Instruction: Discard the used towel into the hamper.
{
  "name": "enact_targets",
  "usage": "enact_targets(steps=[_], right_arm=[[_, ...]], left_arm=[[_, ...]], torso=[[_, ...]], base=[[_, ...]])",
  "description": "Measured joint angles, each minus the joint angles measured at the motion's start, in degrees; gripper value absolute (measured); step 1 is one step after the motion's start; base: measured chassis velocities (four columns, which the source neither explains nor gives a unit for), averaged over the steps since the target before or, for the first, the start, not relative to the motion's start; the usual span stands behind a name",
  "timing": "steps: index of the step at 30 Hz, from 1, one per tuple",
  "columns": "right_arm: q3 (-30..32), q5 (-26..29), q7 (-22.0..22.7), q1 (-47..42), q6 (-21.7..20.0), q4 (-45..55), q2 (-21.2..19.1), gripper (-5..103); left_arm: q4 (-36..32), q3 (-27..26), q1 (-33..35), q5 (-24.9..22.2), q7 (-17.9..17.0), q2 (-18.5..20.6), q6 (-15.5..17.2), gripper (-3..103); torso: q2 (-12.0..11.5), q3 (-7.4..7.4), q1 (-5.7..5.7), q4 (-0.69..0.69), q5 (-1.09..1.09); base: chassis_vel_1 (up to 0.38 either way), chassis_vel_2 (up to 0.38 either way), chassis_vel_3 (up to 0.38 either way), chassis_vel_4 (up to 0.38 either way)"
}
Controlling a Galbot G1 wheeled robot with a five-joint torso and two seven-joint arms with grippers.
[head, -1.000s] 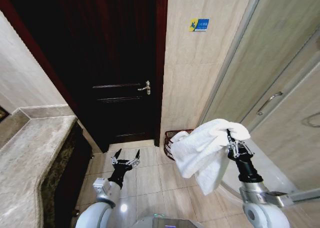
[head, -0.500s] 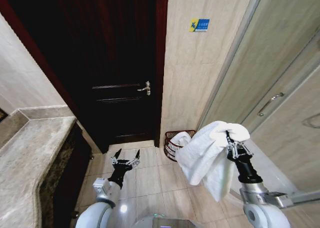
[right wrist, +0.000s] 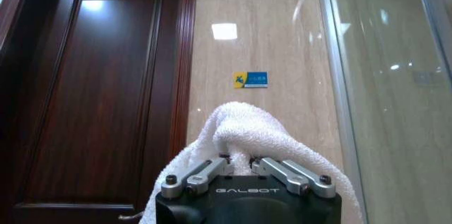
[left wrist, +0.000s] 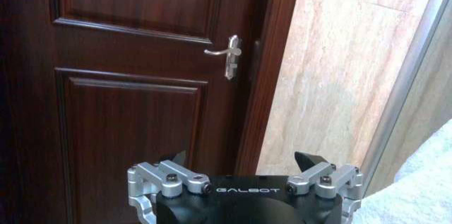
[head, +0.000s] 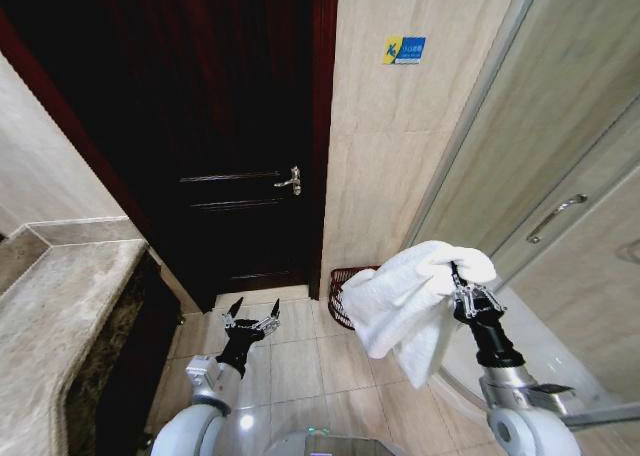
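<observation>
I am seeing the white towel point(head: 405, 301) hanging in a bunched fold from my right pincer point(head: 462, 286), which is clamped closed on its upper edge; the loose cloth is drooping down and to the left of the arm. Behind and below it, the hamper point(head: 343, 294) is sitting on the tiled floor point(head: 295, 361) in the corner where the beige wall point(head: 390, 166) meets the dark door frame, with the towel covering its right half, so only part of the rim and ribs is showing. The glass shower door point(head: 560, 206) is crowding the right arm's side, while open floor is lying between the hamper and my base. My left pincer point(head: 250, 321) is hovering high over the floor, fingers spread open and empty, near the front corner of the stone desk point(head: 60, 316). The right wrist view is giving me the pinch on the towel point(right wrist: 244, 134) up close and a small blue sign point(right wrist: 251, 79) on the wall. The left wrist view is showing the door handle point(left wrist: 227, 54).
</observation>
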Motion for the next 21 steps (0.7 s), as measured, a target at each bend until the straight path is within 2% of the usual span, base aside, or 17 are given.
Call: enact_targets(steps=[21], right_arm=[[0.03,0.17,-0.32,0.06,0.08,-0.44,0.11,9]], left_arm=[[0.0,0.0,0.0,0.0,0.0,0.01,0.0,100]], torso=[[-0.03,-0.01,-0.01,0.0,0.0]], base=[[-0.055,0.061,0.055,-0.054]])
